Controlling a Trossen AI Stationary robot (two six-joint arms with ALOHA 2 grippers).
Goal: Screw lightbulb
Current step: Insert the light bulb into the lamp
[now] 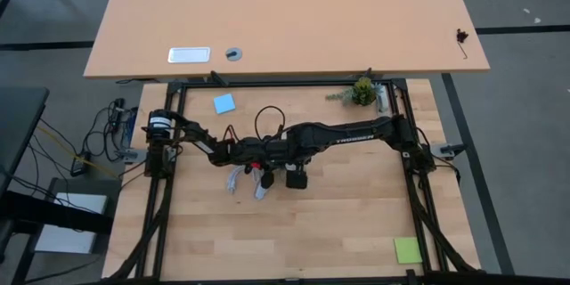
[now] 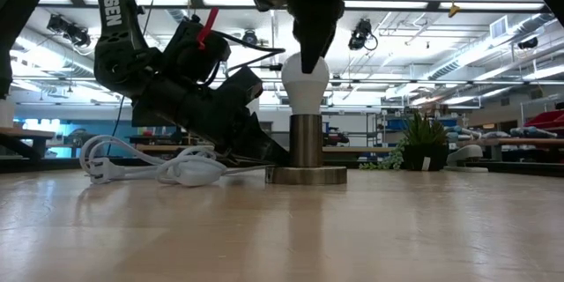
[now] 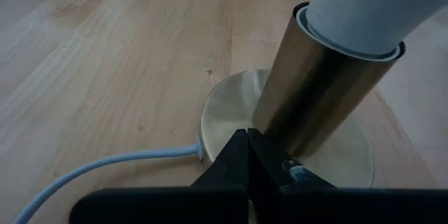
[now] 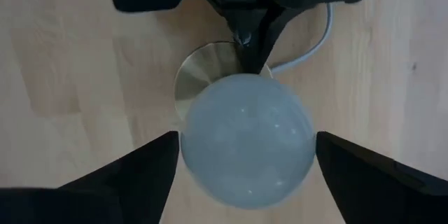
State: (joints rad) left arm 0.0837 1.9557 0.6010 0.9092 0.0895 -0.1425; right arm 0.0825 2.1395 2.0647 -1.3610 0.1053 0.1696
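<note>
Your right end effector is hovering spread apart around the white frosted pear-shaped lightbulb. Your pinched-together left end effector is bracing the brushed-metal socket base; probably re-grip and twist next.

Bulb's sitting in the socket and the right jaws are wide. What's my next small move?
Probably close the right gripper on the lightbulb for another twist: its fingers stand open either side of the bulb without touching, while the shut left gripper presses against the socket base.

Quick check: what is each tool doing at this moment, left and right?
Left tool: closed, tips pressed on the lamp base, holding nothing.
Right tool: open, fingers either side of the lightbulb, apart from it.
</note>
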